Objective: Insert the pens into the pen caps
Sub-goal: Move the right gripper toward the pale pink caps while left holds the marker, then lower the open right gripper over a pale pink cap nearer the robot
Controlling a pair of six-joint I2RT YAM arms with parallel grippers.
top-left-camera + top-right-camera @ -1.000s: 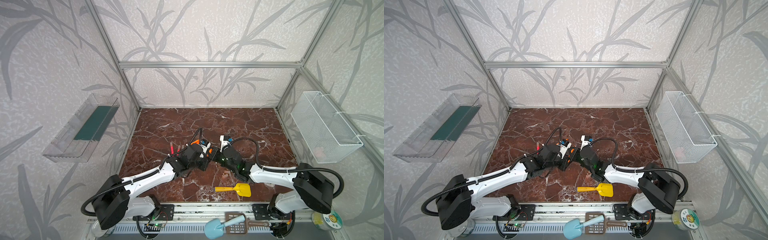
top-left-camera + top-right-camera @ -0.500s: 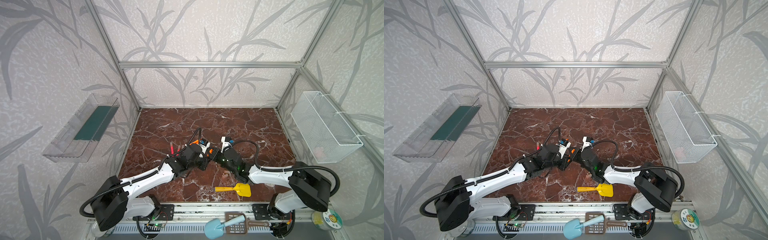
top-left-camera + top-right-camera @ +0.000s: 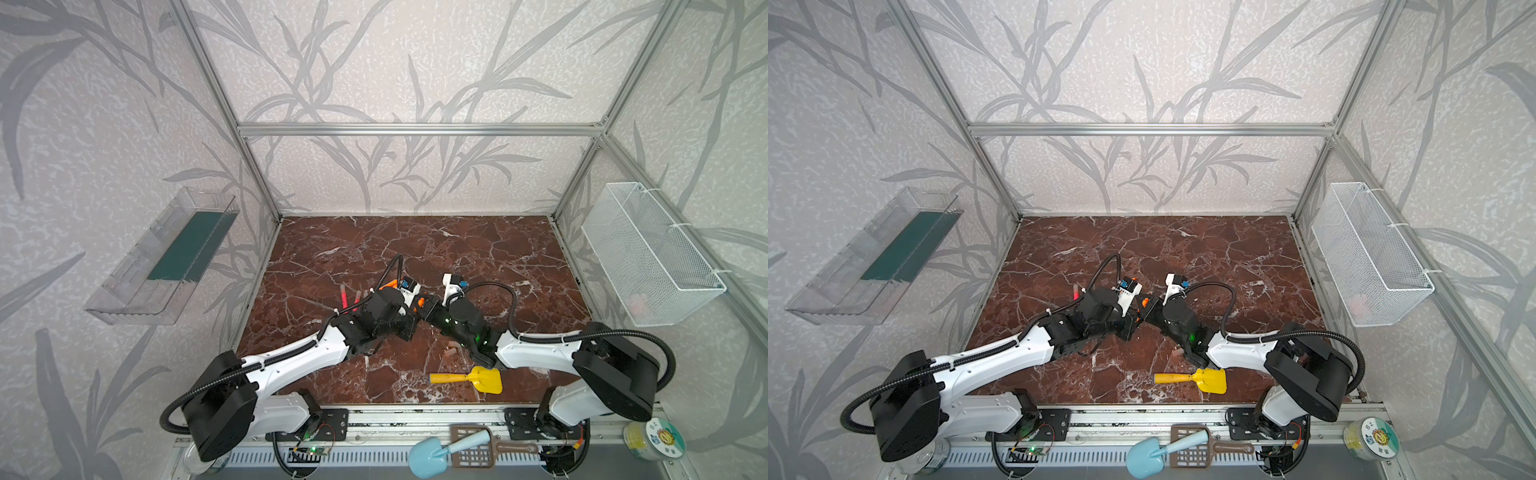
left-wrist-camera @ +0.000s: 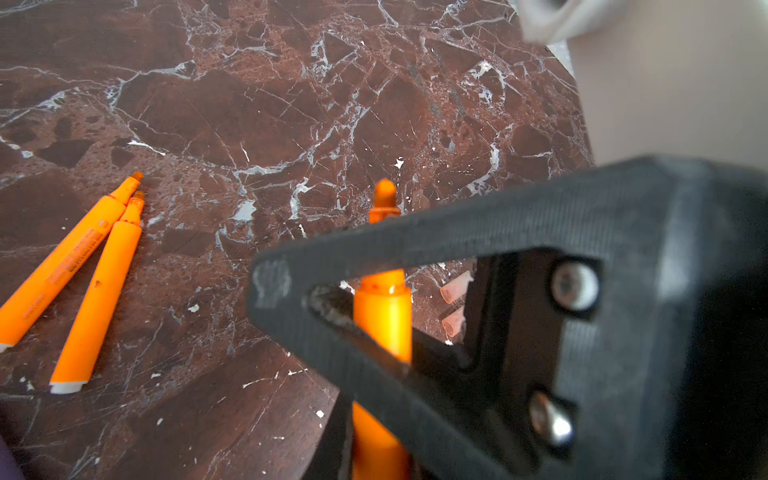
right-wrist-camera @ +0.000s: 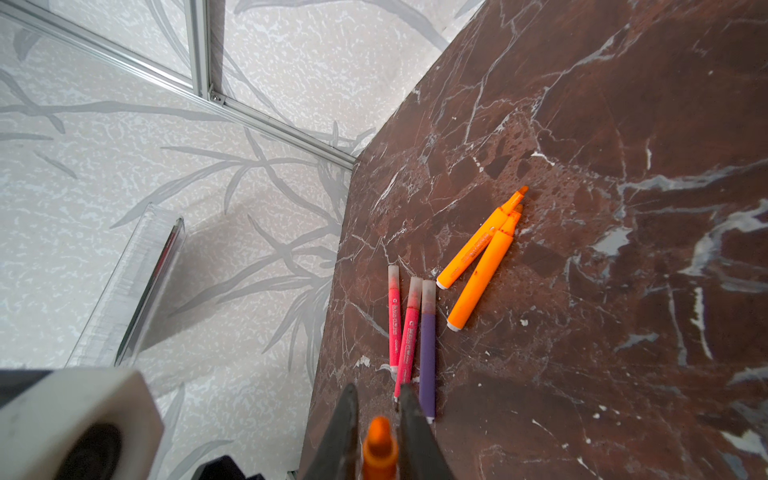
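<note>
1. The marble table (image 3: 436, 245) is walled on three sides. Its far half lies bare, so there is open room beyond my wrists. A wire basket (image 3: 648, 257) hangs on the right wall and a clear tray (image 3: 166, 257) on the left.
2. My arms meet mid-table, just where they met a second ago. The yellow shovel (image 3: 469, 379) by the near edge has not shifted either.
3. My left gripper (image 3: 415, 309) is clamped tight on the held orange pen (image 4: 382, 316). My right gripper (image 5: 377, 388) has a finger on each side of that pen's tip end, but I cannot tell whether they press.
4. There are six pens: the held one, two loose orange pens (image 5: 484, 270) lying side by side, and two pink-red pens (image 5: 409, 332) and one purple pen (image 5: 428, 353) side by side toward the left edge.
5. Three fitted caps (image 5: 393, 276) sit on the pink-red and purple pens. Two loose caps (image 4: 456, 286) lie together on the marble.
</note>
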